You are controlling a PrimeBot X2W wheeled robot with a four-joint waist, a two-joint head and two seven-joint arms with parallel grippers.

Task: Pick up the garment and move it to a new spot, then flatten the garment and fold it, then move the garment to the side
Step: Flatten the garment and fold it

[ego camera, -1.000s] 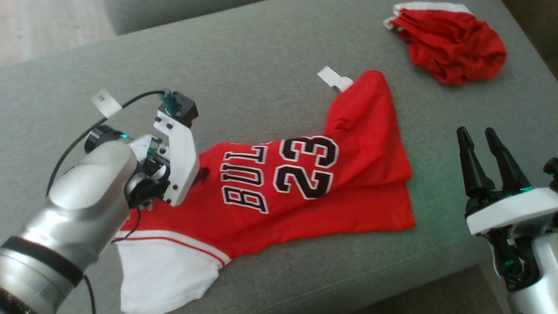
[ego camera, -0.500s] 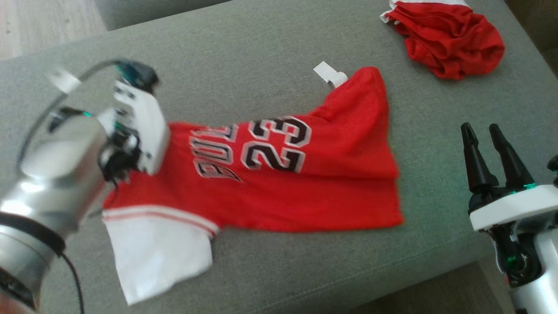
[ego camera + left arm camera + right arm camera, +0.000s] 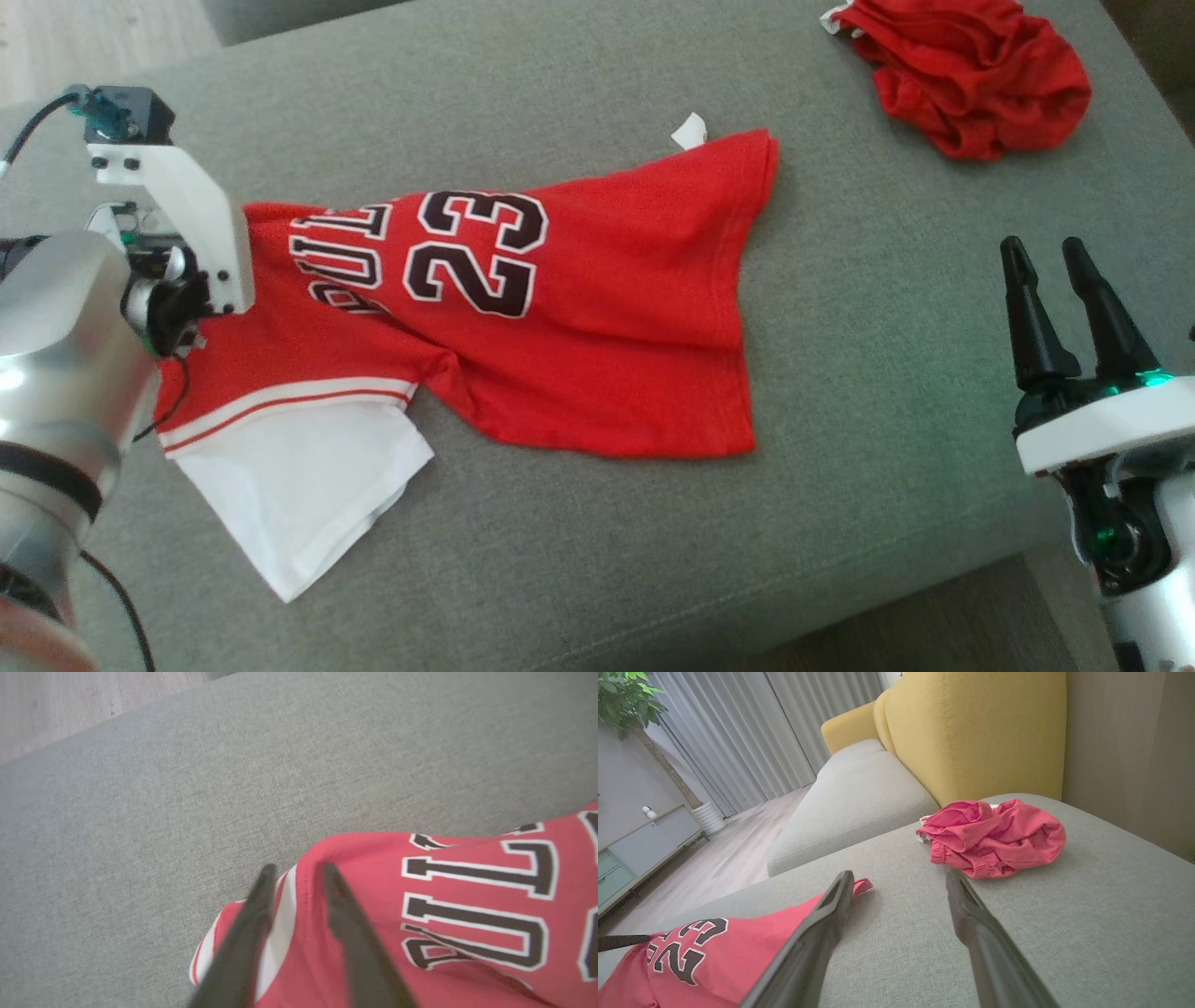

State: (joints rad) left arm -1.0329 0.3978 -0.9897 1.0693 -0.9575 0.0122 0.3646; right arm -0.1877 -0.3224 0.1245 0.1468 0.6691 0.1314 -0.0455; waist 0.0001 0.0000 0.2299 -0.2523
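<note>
A red jersey with a black "23" and a white sleeve lies spread on the grey sofa cushion. My left gripper is opening on a fold at the jersey's left end, letting go of the red and white striped edge. In the head view its fingers are hidden behind the white wrist mount. My right gripper stands open off the jersey's right side, apart from it, with nothing between its fingers.
A crumpled red garment lies at the cushion's back right, also in the right wrist view. A white tag sticks out at the jersey's far corner. The cushion's front edge runs near the jersey. A yellow backrest rises behind.
My left gripper has pulled the jersey to the left and farther back. The cloth has stretched out flatter and its right end has slid left. The right gripper has stayed put.
</note>
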